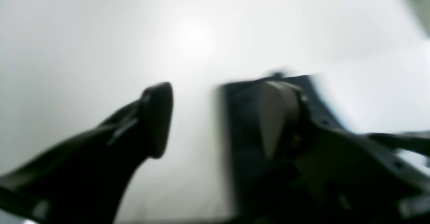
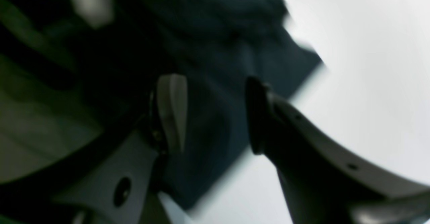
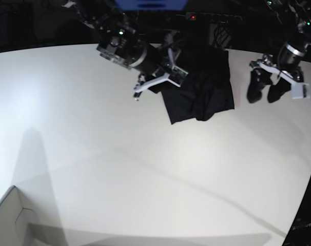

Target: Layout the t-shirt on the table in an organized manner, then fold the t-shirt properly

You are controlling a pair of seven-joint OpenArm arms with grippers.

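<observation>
Three views are given. From the base view, the t-shirt (image 3: 199, 92) is seen bunched near the far edge of the table (image 3: 145, 174), with a white box corner (image 3: 12, 220) at the near left. The left gripper (image 3: 266, 89) is seen beside the shirt, its jaws apart and nothing held. Up close, the right gripper (image 2: 215, 116) is shown with jaws apart over dark cloth, nothing pinched.

Both arms are black-jointed with white bracket plates near the wrists, and the left gripper (image 1: 215, 116) and right gripper (image 2: 215, 116) each end in curved dark fingers with pale grey inner pads (image 2: 173, 111) and small screw holes.
</observation>
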